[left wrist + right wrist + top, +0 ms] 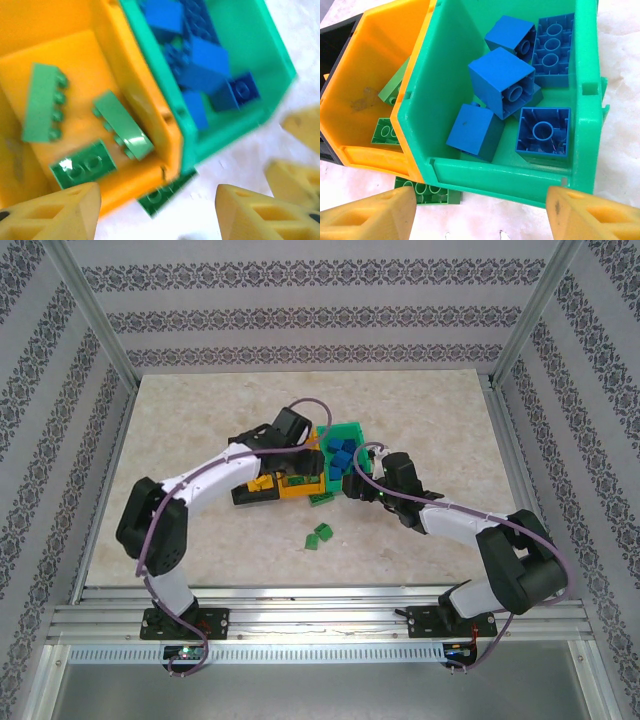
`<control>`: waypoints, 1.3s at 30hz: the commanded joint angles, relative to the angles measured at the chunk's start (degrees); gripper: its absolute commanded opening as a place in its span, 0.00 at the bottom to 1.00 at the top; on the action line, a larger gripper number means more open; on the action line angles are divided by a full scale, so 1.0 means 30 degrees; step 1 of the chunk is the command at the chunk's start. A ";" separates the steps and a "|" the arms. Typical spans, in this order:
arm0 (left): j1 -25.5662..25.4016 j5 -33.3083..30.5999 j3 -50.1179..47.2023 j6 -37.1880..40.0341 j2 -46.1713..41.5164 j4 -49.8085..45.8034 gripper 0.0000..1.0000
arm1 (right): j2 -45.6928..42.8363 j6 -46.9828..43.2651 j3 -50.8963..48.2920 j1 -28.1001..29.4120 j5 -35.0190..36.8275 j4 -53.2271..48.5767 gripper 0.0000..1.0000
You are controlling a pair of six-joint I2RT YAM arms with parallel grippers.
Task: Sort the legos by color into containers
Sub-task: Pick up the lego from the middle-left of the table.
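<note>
The three joined bins sit mid-table: black point(245, 497), orange point(298, 487) and green point(350, 435). Several blue bricks point(501, 81) lie in the green bin point(445, 60). Three green bricks point(42, 102) lie in the orange bin point(55, 45). Something yellow point(262, 483) shows in the black bin. A green brick point(422, 192) lies on the table, tucked under the bins' front edge. Two more green bricks point(320, 535) lie loose nearer the arms. My left gripper point(157, 220) hangs open over the orange bin's front corner. My right gripper point(480, 220) is open and empty at the green bin's front wall.
My right gripper's yellow fingers point(295, 177) show at the right of the left wrist view, close to the green bin. Metal frame posts and patterned walls enclose the marble-look table point(200, 420).
</note>
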 commanded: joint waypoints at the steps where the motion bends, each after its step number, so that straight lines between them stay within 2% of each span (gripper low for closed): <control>1: -0.0997 0.0478 -0.2029 0.1314 -0.1106 0.0134 0.62 | 0.0128 0.0022 0.0050 -0.0148 -0.0002 0.0529 0.70; 6: -0.2412 0.1021 -0.5410 0.1511 -0.2555 0.0821 0.62 | 0.0242 -0.0016 0.0137 -0.0187 0.0041 0.0504 0.70; 13: -0.3677 0.0713 -0.7257 0.1070 -0.2956 0.0917 0.62 | 0.0346 0.0048 0.0196 -0.0192 -0.0103 0.0561 0.70; 18: -0.4240 0.0116 -0.6924 0.1271 -0.2130 0.0801 0.61 | 0.0279 0.0056 0.0137 -0.0192 -0.0062 0.0561 0.70; 33: -0.4684 0.0178 -0.5147 0.1714 0.0506 0.0495 0.61 | 0.0106 -0.0002 0.0050 -0.0221 0.0019 0.0467 0.70; 39: -0.4792 0.0040 -0.4735 0.1792 0.1371 0.0088 0.56 | 0.0105 0.0029 0.0050 -0.0206 -0.0022 0.0504 0.70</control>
